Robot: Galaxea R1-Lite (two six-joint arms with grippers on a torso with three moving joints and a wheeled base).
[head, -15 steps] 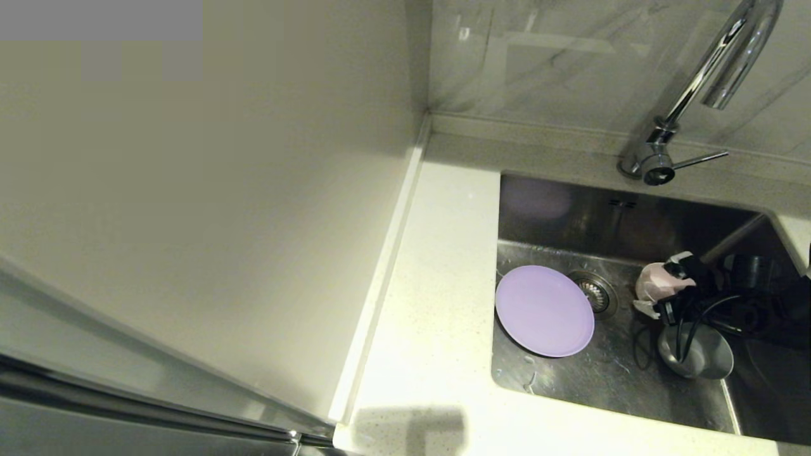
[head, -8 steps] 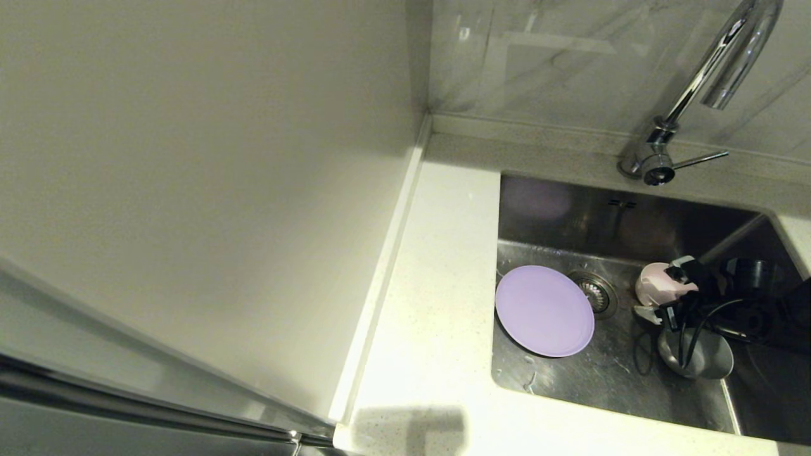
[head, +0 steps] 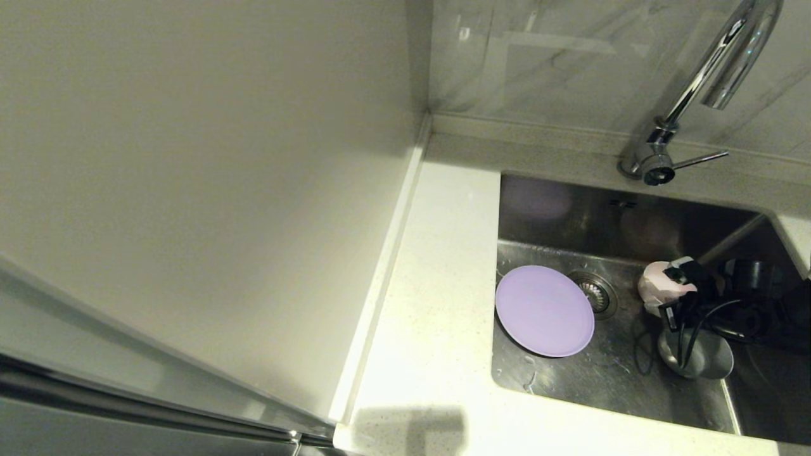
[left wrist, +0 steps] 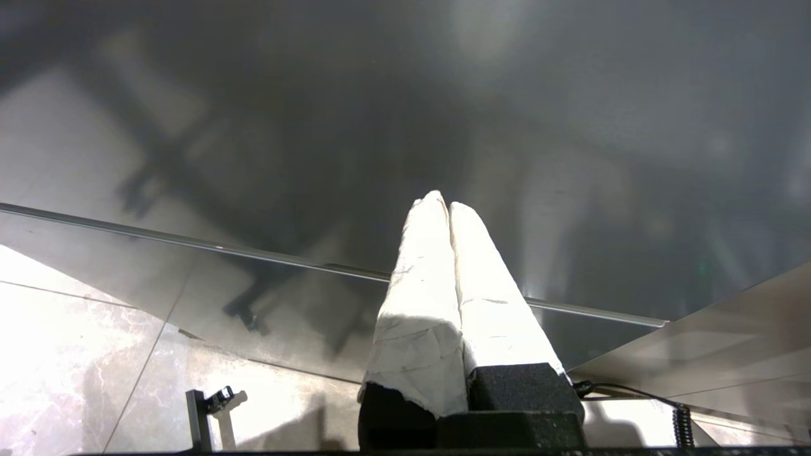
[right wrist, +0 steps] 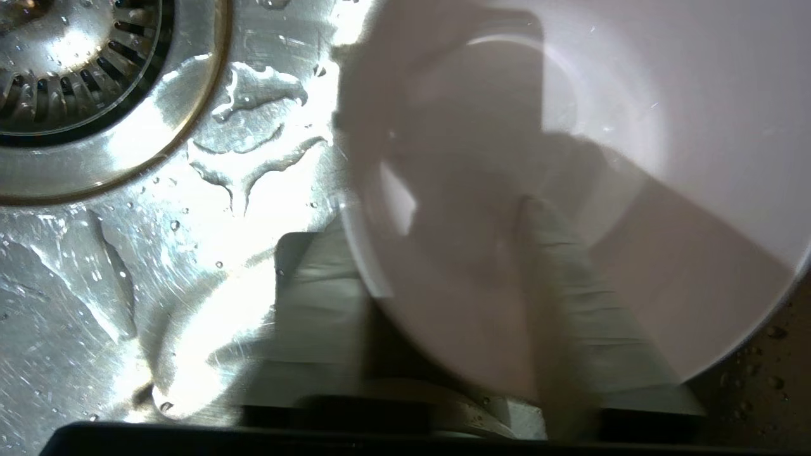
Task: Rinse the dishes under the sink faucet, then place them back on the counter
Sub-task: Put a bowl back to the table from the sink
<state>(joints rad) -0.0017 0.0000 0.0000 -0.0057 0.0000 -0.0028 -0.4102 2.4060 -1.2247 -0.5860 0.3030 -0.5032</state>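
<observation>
Right wrist view alone: right gripper [right wrist: 437, 253] jaws straddling pink bowl [right wrist: 507, 190] wall.

A sink [head: 633, 221] is sunk into the right side of a counter [head: 431, 304], which runs leftward to a wall panel [head: 190, 190]. A faucet [head: 703, 95] stands behind the sink, arching over it, its lever [head: 700, 159] pointing right. Inside the sink, a plate [head: 544, 310] lies flat against the left wall. Just right of it sits the drain strainer [head: 594, 292]. Right of the drain, one bowl [head: 656, 284] is straddled at its rim by the right gripper [right wrist: 443, 278], one finger [right wrist: 570, 304] inside and one outside. Another bowl [head: 703, 358] sits just in front of it. The left gripper [left wrist: 441, 209] hangs apart from the sink.
</observation>
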